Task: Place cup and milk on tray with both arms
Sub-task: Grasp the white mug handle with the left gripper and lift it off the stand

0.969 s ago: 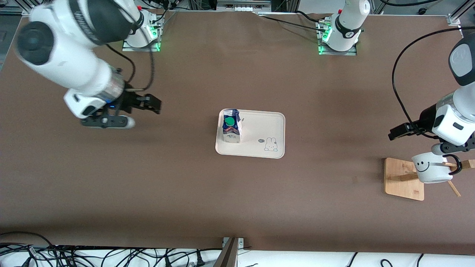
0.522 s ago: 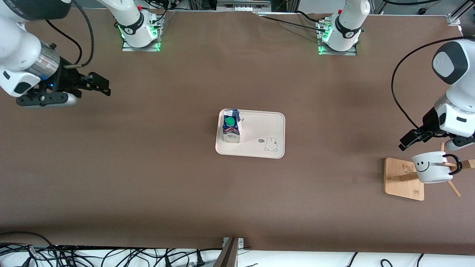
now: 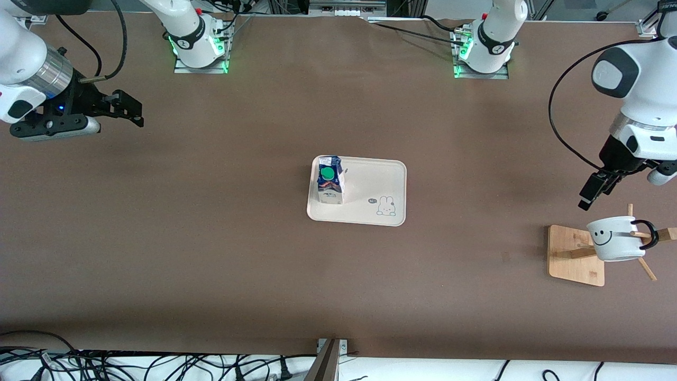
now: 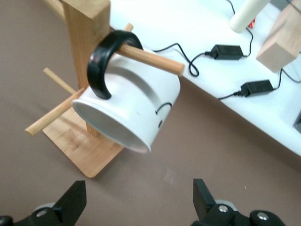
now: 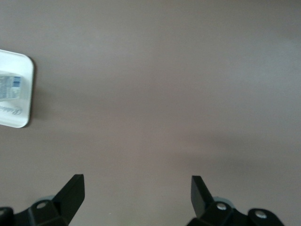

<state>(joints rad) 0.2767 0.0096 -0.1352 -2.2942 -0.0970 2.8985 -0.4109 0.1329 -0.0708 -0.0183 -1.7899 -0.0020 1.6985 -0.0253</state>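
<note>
The milk carton point(image 3: 330, 180), dark blue with a green cap, stands upright on the cream tray point(image 3: 370, 180), at the end toward the right arm. The white cup point(image 3: 616, 239) with a smiley face hangs by its black handle point(image 3: 649, 235) on a peg of a wooden rack. My left gripper point(image 3: 588, 194) is open and empty, in the air just above the cup and apart from it. In the left wrist view the cup point(image 4: 131, 110) hangs tilted ahead of the open left gripper point(image 4: 138, 202). My right gripper point(image 3: 129, 108) is open and empty, over bare table near the right arm's end.
The wooden rack has a square base point(image 3: 574, 254) and several pegs, near the left arm's end of the table. The right wrist view shows the tray's corner point(image 5: 23, 94) and a bit of the carton point(image 5: 9, 87). Cables lie along the table's near edge.
The right gripper has drawn away from the tray toward its own end of the table. The left arm has swung, and its gripper now points down toward the cup.
</note>
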